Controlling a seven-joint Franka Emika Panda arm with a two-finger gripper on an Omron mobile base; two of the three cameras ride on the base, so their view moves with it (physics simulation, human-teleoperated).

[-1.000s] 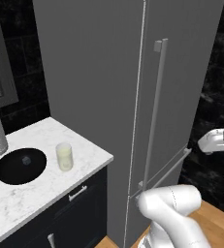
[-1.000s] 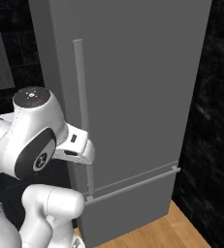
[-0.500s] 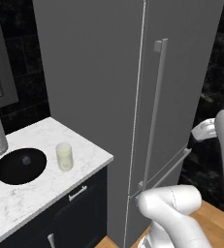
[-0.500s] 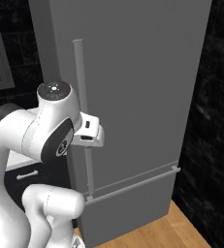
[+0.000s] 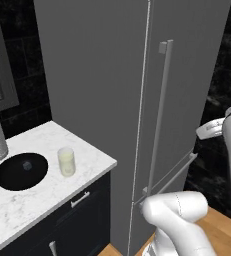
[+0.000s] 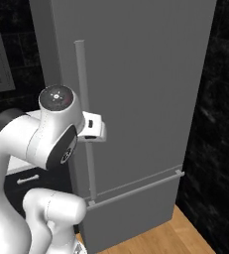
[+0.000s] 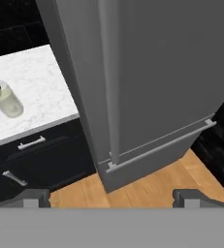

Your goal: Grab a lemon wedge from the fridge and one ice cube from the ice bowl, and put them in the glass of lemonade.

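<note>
Since a second earlier the white arm had swung up and toward the tall matte grey fridge (image 5: 102, 100): in the right base view its round dark-capped joint had shifted a little to the right, and the white hand block had slid slightly up and to the right along the long thin vertical grey bar handle (image 6: 85, 119), overlapping it about halfway up. In the left base view the arm's end had shifted from a small white shape at 3 o'clock to a longer white link running down the right edge. The fridge door, the white marble surface (image 5: 32, 200) and everything on it looked unchanged. The arm stood bent, its elbow low in front of the base and its forearm raised toward the fridge door. In the hand view the gripper (image 7: 111, 197) looked down along the closed door at the wooden floor, its two dark fingers (image 7: 33, 197) spread wide apart with nothing between them. The fridge was shut, so the lemon wedge could not be seen. The small clear glass of pale yellow lemonade (image 5: 66, 161) stood on the surface just at 3 o'clock of the wide shallow black ice bowl (image 5: 9, 175), in which a tiny pale grey-blue ice cube (image 5: 27, 164) lay.
</note>
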